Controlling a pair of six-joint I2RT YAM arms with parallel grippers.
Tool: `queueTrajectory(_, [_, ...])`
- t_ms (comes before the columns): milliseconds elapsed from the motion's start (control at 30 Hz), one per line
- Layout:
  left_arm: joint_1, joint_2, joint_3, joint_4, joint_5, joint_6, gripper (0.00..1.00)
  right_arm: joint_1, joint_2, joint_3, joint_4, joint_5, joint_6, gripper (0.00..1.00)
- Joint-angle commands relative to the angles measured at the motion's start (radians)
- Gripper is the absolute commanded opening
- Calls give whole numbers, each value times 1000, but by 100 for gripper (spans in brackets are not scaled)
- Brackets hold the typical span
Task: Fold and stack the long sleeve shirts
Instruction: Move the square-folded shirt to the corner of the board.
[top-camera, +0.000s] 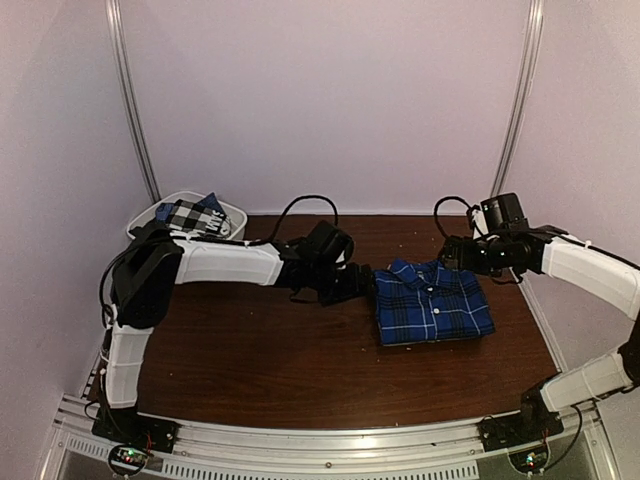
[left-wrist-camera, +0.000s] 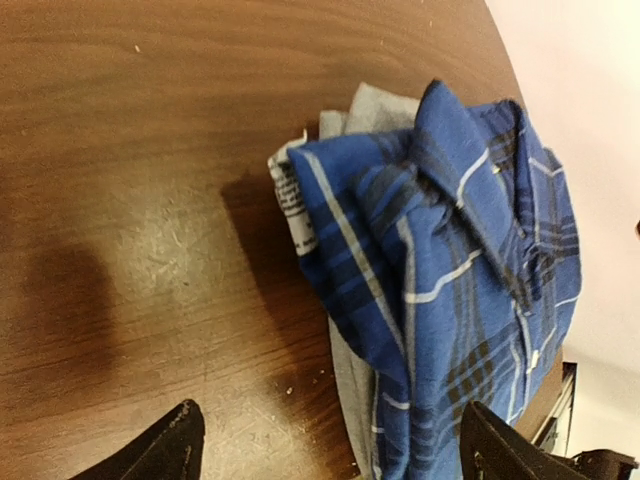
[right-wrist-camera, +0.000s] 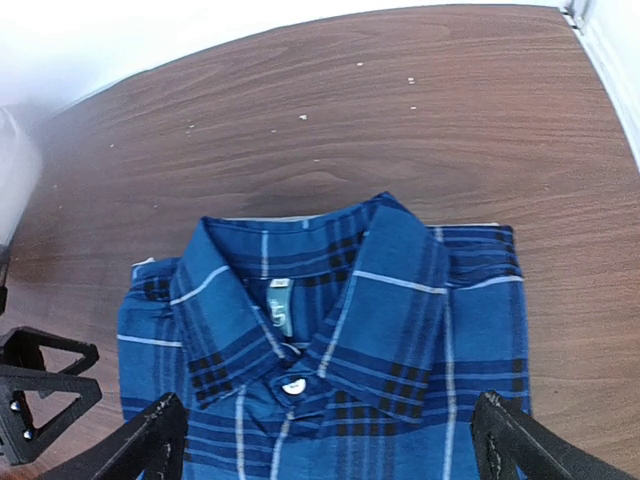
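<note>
At the left edge of the folded stack, the left tool (left-wrist-camera: 330, 445) stands wide, gripping nothing. Opposite, the right tool (right-wrist-camera: 330, 440) hangs just as wide over the collar (right-wrist-camera: 330, 290), likewise empty. Between them the blue plaid shirt (top-camera: 433, 302) lies folded and buttoned on the dark wooden bench (top-camera: 260, 350), with the grey shirt (left-wrist-camera: 375, 105) peeking out beneath its edge. Off at the back left, the check shirt (top-camera: 185, 215) sits in the white basket (top-camera: 235, 215).
</note>
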Motion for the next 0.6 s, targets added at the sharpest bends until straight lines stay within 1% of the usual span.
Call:
queueTrajectory(0, [14,-126,-27,6,-88,64,92,72,47,44,78,-50,50,100])
queueTrajectory(67, [20,-168,-55,1,-104,77,95,110,82,63,100,-54,65,100])
queueTrajectory(100, [23,-191,-74,1,-134,83,97,126,101,74,114,-65,73,100])
queueTrajectory(233, [41,-291,-154,-3,-186,104,98,181,188,121,192,-120,104,100])
queueTrajectory(367, [69,-389,-252,-16,-225,125,98,244,319,216,221,-145,120,100])
queueTrajectory(567, [116,-542,-404,5,-240,148,98,295,504,355,280,-175,158,100])
